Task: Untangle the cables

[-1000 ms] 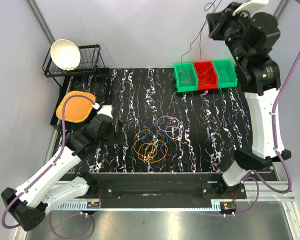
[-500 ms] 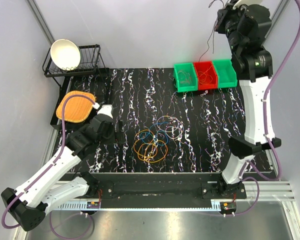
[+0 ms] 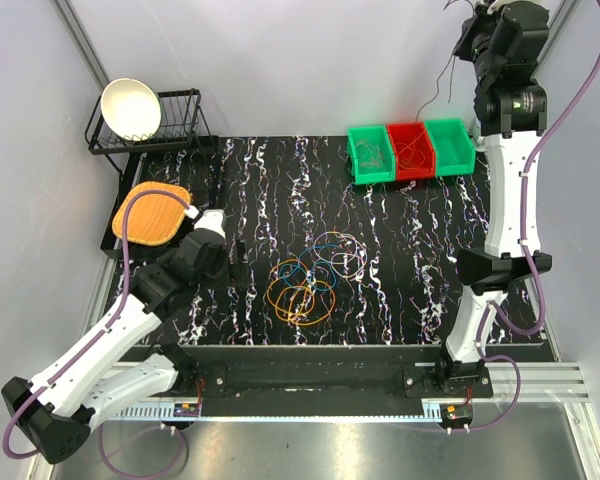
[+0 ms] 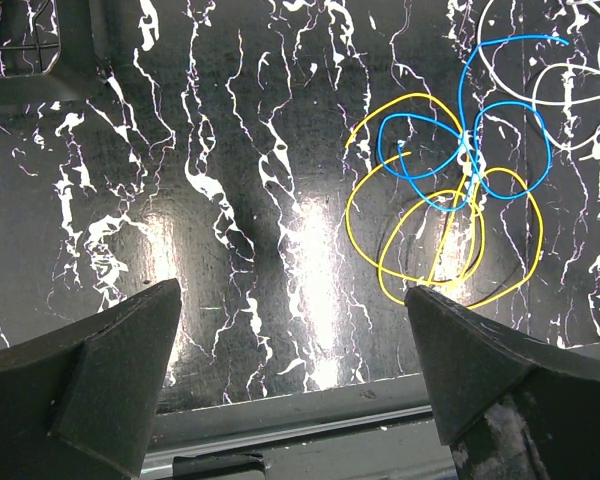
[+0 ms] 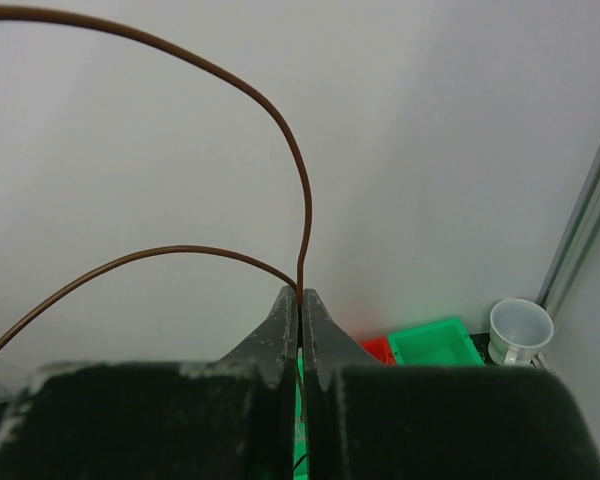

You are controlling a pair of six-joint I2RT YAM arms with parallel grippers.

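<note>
the cables (image 3: pixel 310 280) lie in a loose tangle near the middle of the top view, on a black mat (image 3: pixel 400 260) streaked with white like marble. the orange loops (image 3: pixel 298 298) overlap the blue loops (image 3: pixel 302 272); a purple loop (image 3: pixel 330 243) and a pale one sit just up and right of them, touching the pile. in the left wrist view the same loops fill the upper right of the frame, thin and glossy under glare.

the left gripper (image 3: pixel 232 262) hovers just left of the tangle, nothing between it and the loops. its dark fingers (image 4: pixel 90 370) stand wide apart in the lower corners of its own view and hold nothing.

the right gripper (image 5: pixel 300 297) is raised to the top right corner of the top view, well above the mat. its jaws are pressed together on a thin brown wire (image 5: pixel 280 130), which arcs up and off to the left against a plain grey wall.

at the mat's far edge stand three plastic bins touching in a row: a green bin (image 3: pixel 370 155), a red bin (image 3: pixel 412 150), and a second green bin (image 3: pixel 450 143). upper left is a black wire dish rack (image 3: pixel 180 120) holding a white bowl (image 3: pixel 131 107), with a round orange woven pad (image 3: pixel 152 213) below it. a white mug shows at the right of the right wrist view.
</note>
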